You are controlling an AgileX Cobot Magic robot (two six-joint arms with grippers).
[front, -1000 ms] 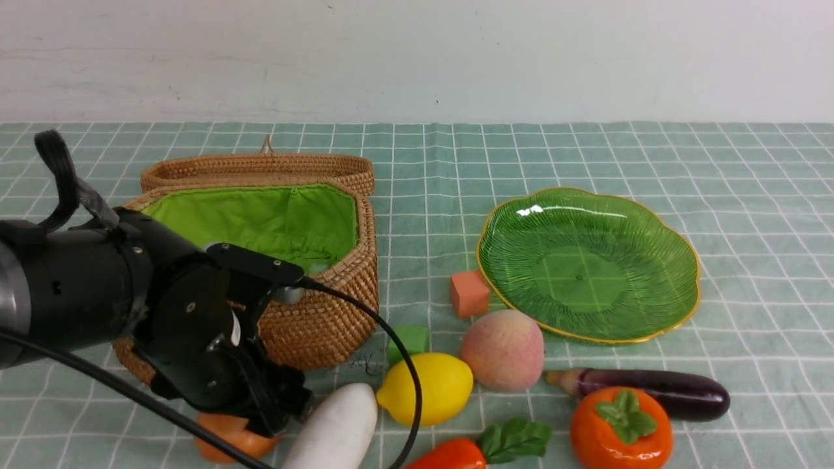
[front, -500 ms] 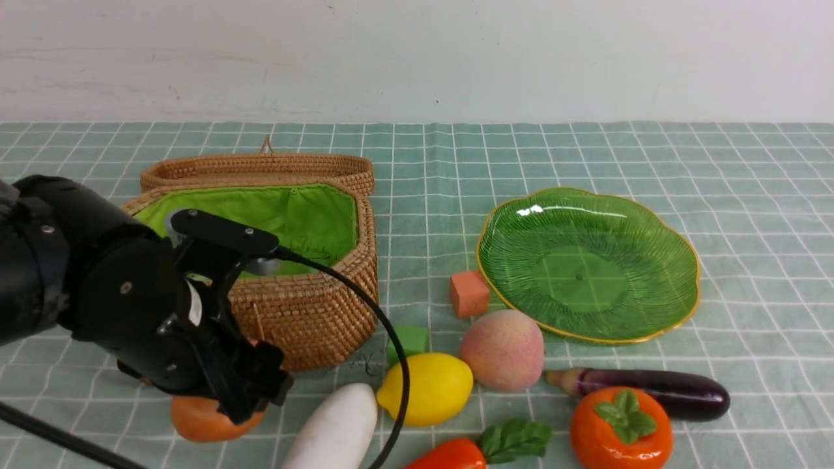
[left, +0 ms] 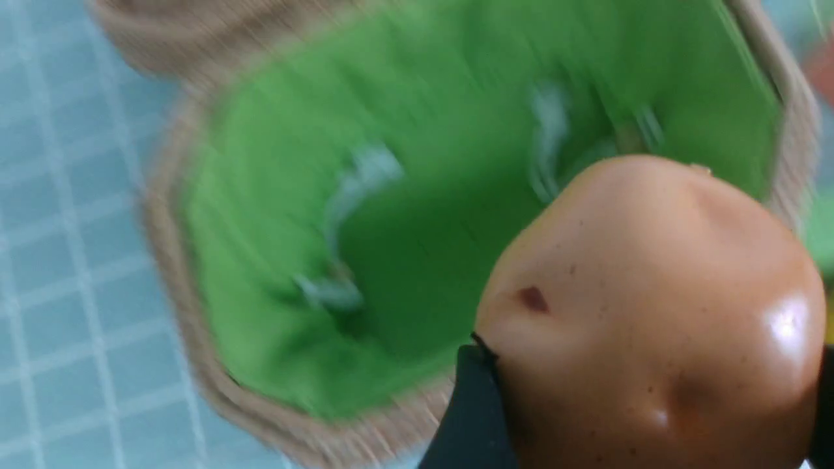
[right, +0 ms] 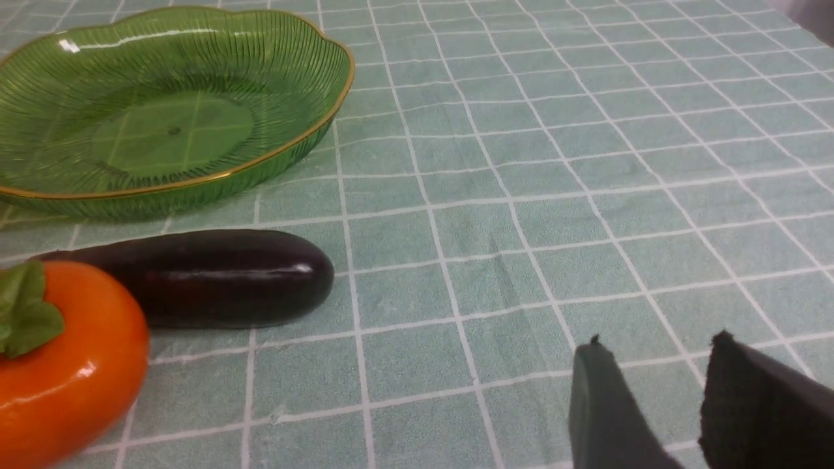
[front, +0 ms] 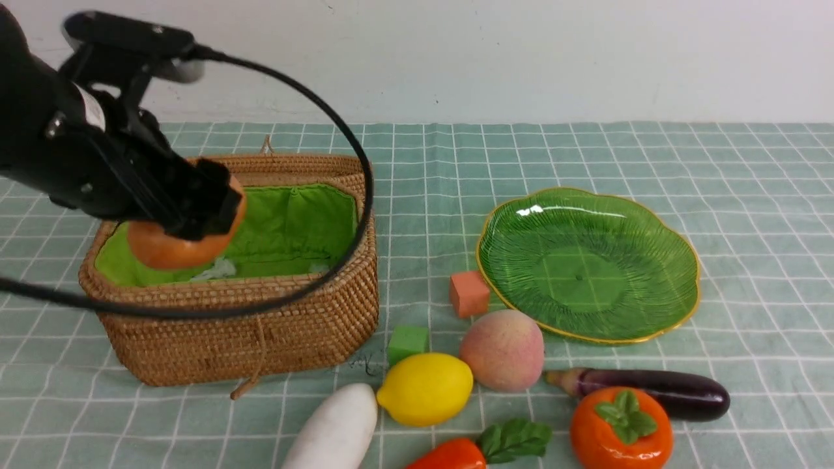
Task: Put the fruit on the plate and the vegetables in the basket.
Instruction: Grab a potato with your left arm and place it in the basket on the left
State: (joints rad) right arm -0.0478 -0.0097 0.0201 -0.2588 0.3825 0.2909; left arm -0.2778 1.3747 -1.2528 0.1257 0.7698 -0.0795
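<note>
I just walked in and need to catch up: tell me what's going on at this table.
The left gripper holds the brown-orange oval above the open basket, not yet released. The right gripper hangs open and empty over the cloth, near the eggplant. The plate is bare; the lemon, peach, persimmon, radish and carrot lie on the cloth.

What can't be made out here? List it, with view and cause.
- Basket lining, left wrist view: motion blur; the pale bits inside are unidentifiable.
- Carrot and radish, front view: cut off by the bottom edge.
- Left gripper fingertips, front view: hidden by its own body and the brown-orange oval it grips.
</note>
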